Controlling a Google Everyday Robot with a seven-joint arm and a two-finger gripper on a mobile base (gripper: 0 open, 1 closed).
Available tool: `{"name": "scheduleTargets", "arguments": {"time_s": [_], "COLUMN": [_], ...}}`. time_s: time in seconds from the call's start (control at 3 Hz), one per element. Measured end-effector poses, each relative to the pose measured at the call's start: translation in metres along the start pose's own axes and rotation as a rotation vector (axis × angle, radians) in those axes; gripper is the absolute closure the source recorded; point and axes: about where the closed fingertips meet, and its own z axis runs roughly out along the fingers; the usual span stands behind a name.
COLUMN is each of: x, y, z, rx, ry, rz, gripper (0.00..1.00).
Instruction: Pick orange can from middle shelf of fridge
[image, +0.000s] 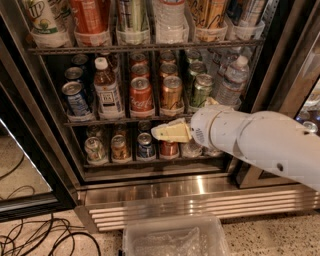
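Note:
The orange can (171, 93) stands upright at the front of the middle shelf (125, 120) of the fridge (150, 189). A red Coca-Cola can (141, 96) is to its left and a green can (201, 90) to its right. My gripper (161, 132), cream-coloured at the end of a white arm, comes in from the right. It points left, just below the middle shelf's front edge and slightly below the orange can, not touching it. It holds nothing that I can see.
A tea bottle (107, 90) and a blue can (76, 99) stand left on the middle shelf, a water bottle (231, 82) at its right. Small cans fill the bottom shelf (120, 148). A clear plastic bin (172, 236) and cables (35, 237) lie on the floor. The open glass door (20, 165) is at left.

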Motion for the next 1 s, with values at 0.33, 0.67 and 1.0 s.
{"name": "scheduleTargets", "arguments": {"time_s": [0.33, 0.67, 1.0], "x": [-0.0154, -0.0155, -0.0167], "y": [-0.0161, -0.0160, -0.0117], "z": [-0.0020, -0.0020, 0.0065], "rx": [0.068, 0.068, 0.066], "ry": [-0.054, -0.054, -0.077], "rz": [-0.005, -0.005, 0.009], "gripper": [0.00, 0.00, 0.08]}}
